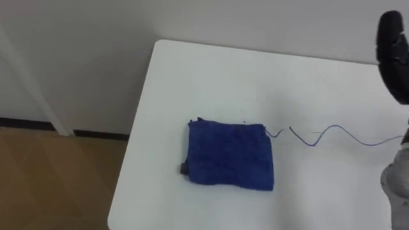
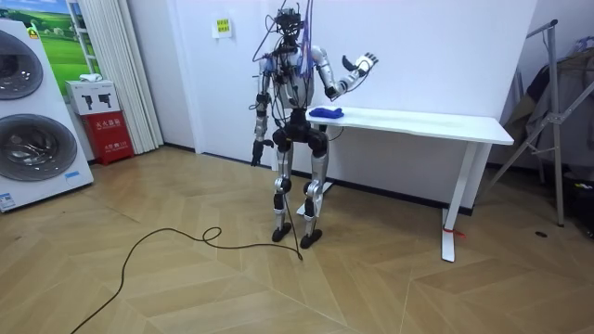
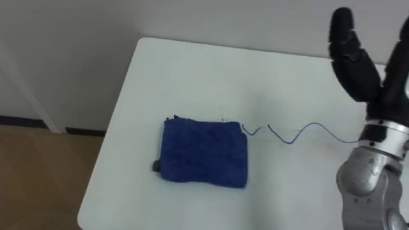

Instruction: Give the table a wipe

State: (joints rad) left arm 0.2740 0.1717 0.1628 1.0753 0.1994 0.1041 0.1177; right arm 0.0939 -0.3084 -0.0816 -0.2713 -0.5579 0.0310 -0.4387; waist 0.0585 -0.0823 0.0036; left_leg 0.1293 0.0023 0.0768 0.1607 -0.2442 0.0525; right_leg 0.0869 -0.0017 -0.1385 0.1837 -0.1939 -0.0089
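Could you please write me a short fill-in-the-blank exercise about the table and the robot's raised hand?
1. The folded cloth lying on the table is ____ in colour.
2. The right hand is raised over the table with straight fingers and holds ____.
3. A thin wavy line runs across the table from the cloth's corner toward the robot's ____ side.

Missing words: blue; nothing; right.
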